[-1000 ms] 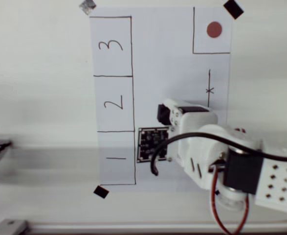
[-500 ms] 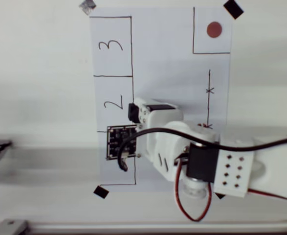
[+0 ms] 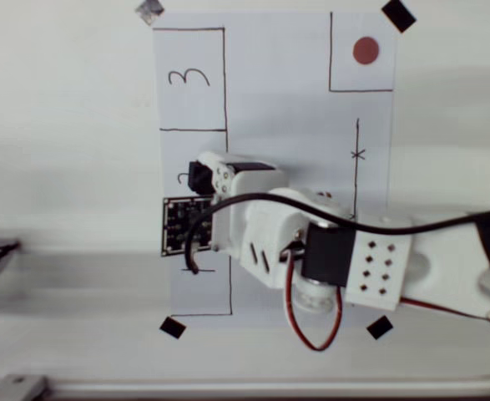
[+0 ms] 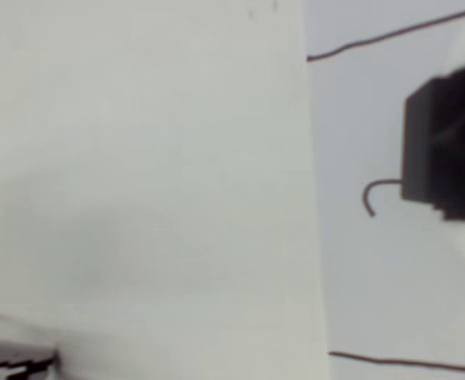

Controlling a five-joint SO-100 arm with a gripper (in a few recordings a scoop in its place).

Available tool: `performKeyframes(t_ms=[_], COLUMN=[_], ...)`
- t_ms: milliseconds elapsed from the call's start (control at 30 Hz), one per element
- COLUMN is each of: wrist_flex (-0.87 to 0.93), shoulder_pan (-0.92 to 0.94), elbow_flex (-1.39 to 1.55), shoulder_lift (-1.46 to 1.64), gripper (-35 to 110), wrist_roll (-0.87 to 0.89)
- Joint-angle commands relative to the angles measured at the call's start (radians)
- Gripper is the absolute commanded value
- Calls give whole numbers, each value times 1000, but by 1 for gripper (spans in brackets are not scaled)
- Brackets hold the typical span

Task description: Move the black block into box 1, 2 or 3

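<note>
Over box 2 (image 3: pixel 193 177) on the paper (image 3: pixel 286 125), the tool (image 4: pixel 454 150) pinches the black block (image 4: pixel 442 150); the wrist view shows the pen lines close up

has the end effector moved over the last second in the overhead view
Yes. The end effector has swung left across the white paper, from beside the line with the x mark to over box 2.
</note>
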Motion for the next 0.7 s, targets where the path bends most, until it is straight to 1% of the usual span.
performKeyframes(t_ms=[0,233,567,667], wrist_flex=[-37,-75,-81,-81], shoulder_pan=[17,18,18,17], elbow_flex=[-77,-78,-66,-64], shoulder_lift=[18,-2,-2,-2], gripper=[0,2,25,27], wrist_roll=[-12,-2,-2,-5])
